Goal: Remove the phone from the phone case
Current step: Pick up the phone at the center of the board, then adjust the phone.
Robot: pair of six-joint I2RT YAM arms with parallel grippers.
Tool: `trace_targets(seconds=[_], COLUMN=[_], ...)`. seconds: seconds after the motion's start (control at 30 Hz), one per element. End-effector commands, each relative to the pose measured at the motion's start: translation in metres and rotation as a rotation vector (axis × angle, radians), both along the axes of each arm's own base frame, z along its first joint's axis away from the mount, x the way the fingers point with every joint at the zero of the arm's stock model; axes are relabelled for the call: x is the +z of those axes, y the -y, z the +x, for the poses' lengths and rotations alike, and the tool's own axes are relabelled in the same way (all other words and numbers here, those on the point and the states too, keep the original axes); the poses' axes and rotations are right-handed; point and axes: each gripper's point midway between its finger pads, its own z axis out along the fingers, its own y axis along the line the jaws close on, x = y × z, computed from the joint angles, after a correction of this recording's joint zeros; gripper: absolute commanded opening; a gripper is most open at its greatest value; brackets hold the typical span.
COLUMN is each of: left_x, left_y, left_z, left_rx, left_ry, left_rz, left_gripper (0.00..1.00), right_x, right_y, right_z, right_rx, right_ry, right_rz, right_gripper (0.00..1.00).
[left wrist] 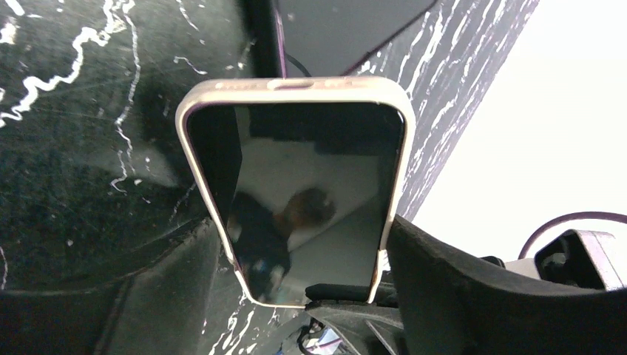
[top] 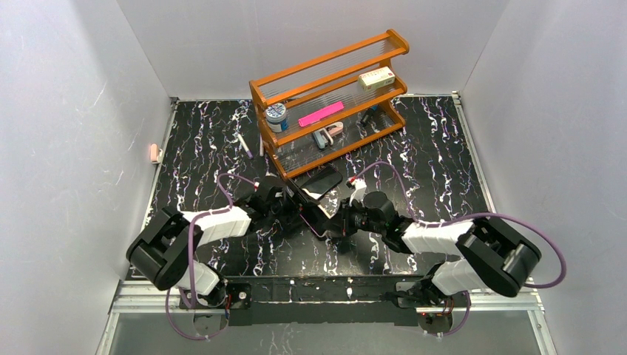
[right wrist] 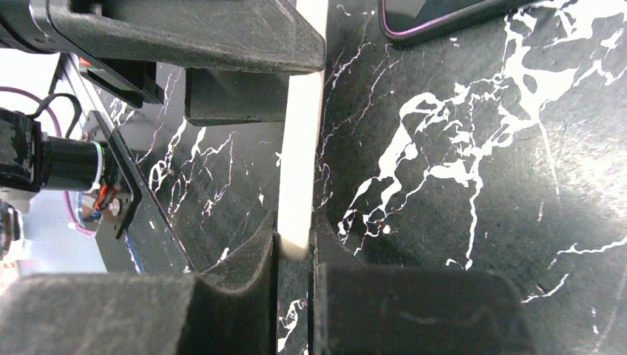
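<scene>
The phone [left wrist: 310, 185], with a dark mirror-like screen, sits inside a cream case [left wrist: 296, 87]. Both are held on edge above the table in my right gripper. My left gripper [left wrist: 299, 233] is opening around the case's two long sides, with one finger [left wrist: 458, 281] beside each. My right gripper [right wrist: 296, 240] is shut on the case's thin cream edge [right wrist: 299, 148], one finger [right wrist: 251, 255] on each face. In the top view the left gripper [top: 298, 203] and right gripper [top: 339, 220] meet at the table's middle.
A second dark slab with a purple rim [top: 322, 179] lies flat just behind the grippers, also showing in the right wrist view [right wrist: 444, 18]. An orange wire shelf [top: 333, 96] with small items stands at the back. A white pen [top: 242, 144] lies left of the shelf.
</scene>
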Motion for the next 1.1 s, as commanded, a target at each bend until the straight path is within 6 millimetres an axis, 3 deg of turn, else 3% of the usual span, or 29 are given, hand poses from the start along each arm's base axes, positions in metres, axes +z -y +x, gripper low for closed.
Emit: trace_targets(seconds=[0.0, 0.1, 0.2, 0.33, 0.53, 0.63, 0.83, 1.07], left_x=[0.025, 0.047, 0.073, 0.117, 0.166, 0.184, 0.199, 0.181], left_y=[-0.009, -0.025, -0.046, -0.056, -0.048, -0.055, -0.057, -0.035], left_z=[0.002, 0.011, 0.021, 0.029, 0.019, 0.018, 0.004, -0.016], left_rx=[-0.080, -0.120, -0.158, -0.310, -0.668, -0.768, -0.977, -1.234], left_ry=[0.130, 0.253, 0.401, 0.646, 0.972, 1.127, 1.327, 1.397], left_rz=[0.101, 0.232, 0.375, 0.517, 0.630, 0.725, 0.806, 0.712], left_gripper=[0.85, 0.98, 0.98, 0.98, 0.98, 0.98, 0.98, 0.97], right_x=[0.046, 0.052, 0.063, 0.082, 0.101, 0.111, 0.120, 0.124], right_y=[-0.006, 0.001, 0.008, 0.016, 0.026, 0.030, 0.036, 0.028], right_z=[0.008, 0.008, 0.008, 0.012, 0.018, 0.018, 0.017, 0.014], right_rx=[0.063, 0.072, 0.082, 0.099, 0.142, 0.182, 0.245, 0.348], right_ry=[0.207, 0.238, 0.272, 0.321, 0.355, 0.371, 0.385, 0.360], right_rz=[0.035, -0.013, -0.048, -0.099, -0.192, -0.236, -0.322, -0.363], right_gripper=[0.01, 0.01, 0.01, 0.01, 0.01, 0.01, 0.01, 0.01])
